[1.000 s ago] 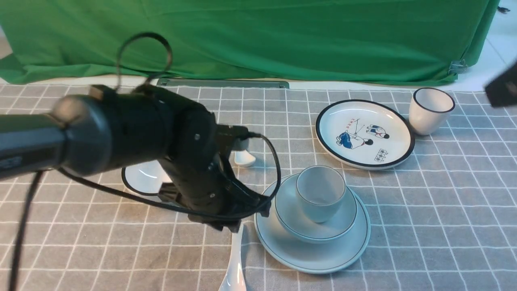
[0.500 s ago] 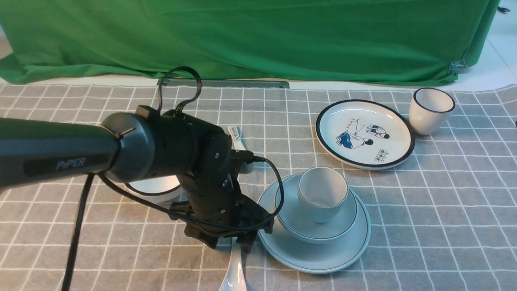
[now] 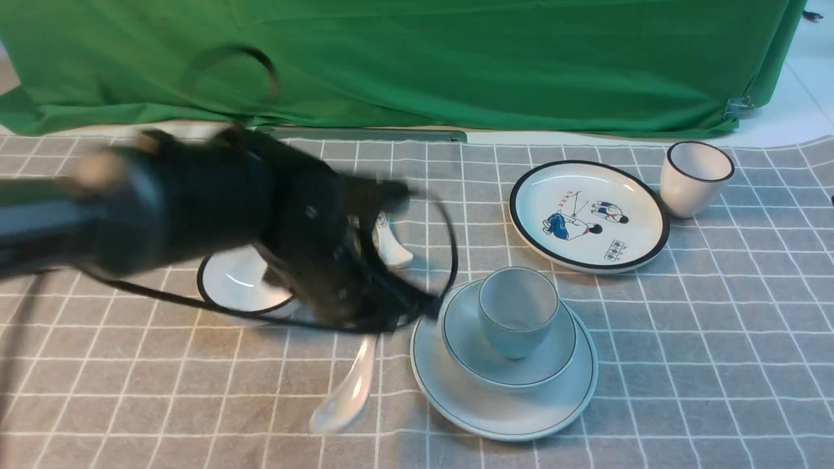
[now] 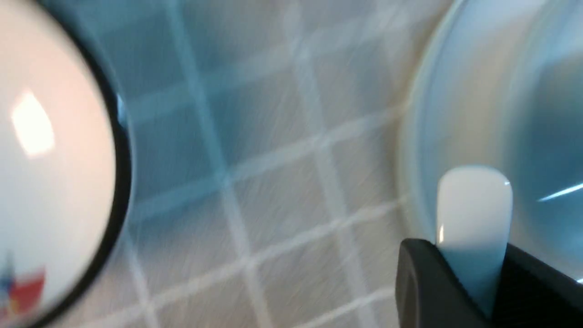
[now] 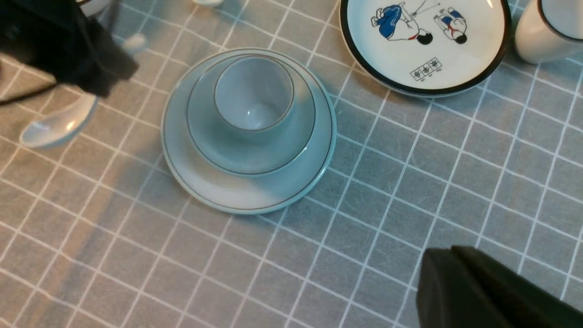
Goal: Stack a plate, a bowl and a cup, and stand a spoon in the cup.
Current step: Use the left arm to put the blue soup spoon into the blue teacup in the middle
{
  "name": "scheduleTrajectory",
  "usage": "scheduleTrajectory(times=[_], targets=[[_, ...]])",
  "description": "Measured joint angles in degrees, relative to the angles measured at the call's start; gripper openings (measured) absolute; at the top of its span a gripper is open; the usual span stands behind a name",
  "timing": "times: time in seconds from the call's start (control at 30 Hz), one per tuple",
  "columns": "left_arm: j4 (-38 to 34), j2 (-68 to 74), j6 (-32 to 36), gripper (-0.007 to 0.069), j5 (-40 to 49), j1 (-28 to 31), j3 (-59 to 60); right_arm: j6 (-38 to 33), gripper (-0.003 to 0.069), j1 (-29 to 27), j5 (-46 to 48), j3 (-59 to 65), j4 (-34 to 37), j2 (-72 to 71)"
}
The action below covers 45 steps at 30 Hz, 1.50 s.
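On the grey checked cloth (image 3: 684,365), the spoon (image 3: 345,397) was pinched by its handle in the left gripper (image 3: 373,322) just beside the plate (image 3: 456,397), which already carried the bowl (image 3: 508,365) and cup (image 3: 518,309), so only standing it in the cup seemed left.

staged robot lab, green backdrop cloth (image 3: 495,65), grey checked tablecloth (image 3: 717,365)

over cup (image 3: 518,311): mouth open from above | left of plate (image 3: 449,394): left arm (image 3: 195,208) and lifted spoon (image 3: 345,394) block | behind: cartoon plate (image 3: 588,215) near | right, front: bare cloth (image 3: 704,352), passable
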Motion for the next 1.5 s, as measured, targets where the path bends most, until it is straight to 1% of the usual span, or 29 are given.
scheduleTrajectory(times=[0.03, 0.13, 0.2, 0.27, 0.3, 0.37, 0.4, 0.5, 0.6, 0.7, 0.8, 1.1, 1.37, 1.5], targets=[[0.00, -1.88, 0.88, 0.0115, -3.24, -0.65, 0.00, 0.00, 0.0035, 0.00, 0.00, 0.00, 0.00, 0.00], [-0.21, -6.08, 2.83, 0.0115, -16.98, -3.84, 0.50, 0.00, 0.0035, 0.00, -0.04, 0.00, 0.00, 0.00], [-0.27, -7.23, 3.29, 0.0115, -27.77, -5.87, 2.37, 0.00, 0.0035, 0.00, -0.04, 0.00, 0.00, 0.00], [0.26, -7.16, 3.88, 0.0115, -42.10, -7.47, 6.23, 0.00, 0.0035, 0.00, -0.04, 0.00, 0.00, 0.00], [0.77, -6.49, 4.01, 0.0115, -47.47, -7.70, 8.50, 0.00, 0.0035, 0.00, -0.04, 0.00, 0.00, 0.00], [0.96, -5.27, 4.12, 0.0115, -55.00, -7.70, 11.09, 0.00, 0.0035, 0.00, -0.04, 0.00, 0.00, 0.00], [1.03, -3.65, 4.12, 0.0115, -61.76, -7.49, 13.02, 0.00, 0.0035, 0.00, -0.04, 0.00, 0.00, 0.00], [1.09, -0.46, 4.18, 0.0115, -71.50, -7.42, 15.49, 0.00, 0.0035, 0.00, -0.06, 0.00, 0.00, 0.00], [3.11, 2.75, 4.06, 0.0115, -78.42, -7.42, 16.09, 0.00, 0.0036, 0.00, -0.11, 0.00, 0.00, 0.00], [7.13, 5.15, 2.36, 0.0115, -82.58, -7.42, 16.09, 0.00, 0.0043, 0.00, -0.18, 0.00, 0.00, 0.00], [9.35, 6.62, -0.37, 0.0115, -83.28, -7.42, 16.09, 0.00, 0.0046, 0.00, -0.18, 0.00, 0.00, 0.00], [9.59, 10.25, -0.59, 0.0115, -83.47, -7.42, 16.09, -0.05, 0.0053, 0.00, -0.18, 0.00, 0.00, 0.00], [9.59, 13.85, 1.24, 0.0118, -83.69, -7.42, 16.09, -0.13, 0.0053, 0.00, -0.18, 0.06, 0.00, 0.00], [9.54, 14.50, 1.31, 0.0162, -83.69, -7.42, 16.09, -0.18, 0.0059, 0.00, -0.18, 0.06, 0.00, 0.00]])
